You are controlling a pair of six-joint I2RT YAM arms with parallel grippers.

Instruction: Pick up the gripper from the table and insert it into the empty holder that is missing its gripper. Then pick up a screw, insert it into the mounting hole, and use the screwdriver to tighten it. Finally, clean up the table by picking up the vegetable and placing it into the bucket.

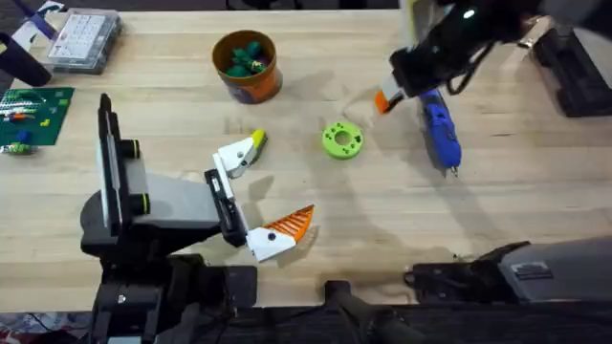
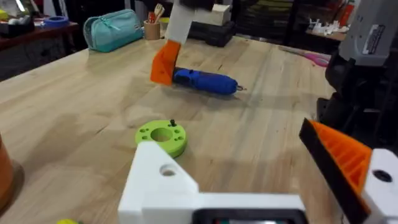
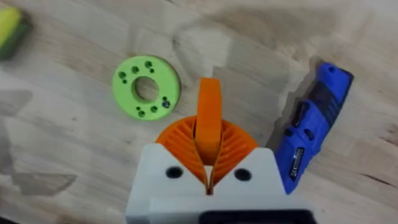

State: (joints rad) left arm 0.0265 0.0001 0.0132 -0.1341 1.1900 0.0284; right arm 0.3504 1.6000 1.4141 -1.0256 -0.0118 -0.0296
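The right pincer [image 3: 208, 155] is carrying the gripper [image 3: 209, 99], well above the worktop [image 1: 497, 210] beside the screwdriver [image 3: 311, 134]. The gripper is looking light, hard and a bit slippery, so pinching its ribbed sides is seeming best. The left pincer [image 1: 274, 234] is sitting open, holding nothing.

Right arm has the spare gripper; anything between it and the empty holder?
The green disc lies on the table roughly along the line from the gripper, held in the right gripper, to the empty holder, and a yellow-and-green vegetable lies near the holder. Both are low.
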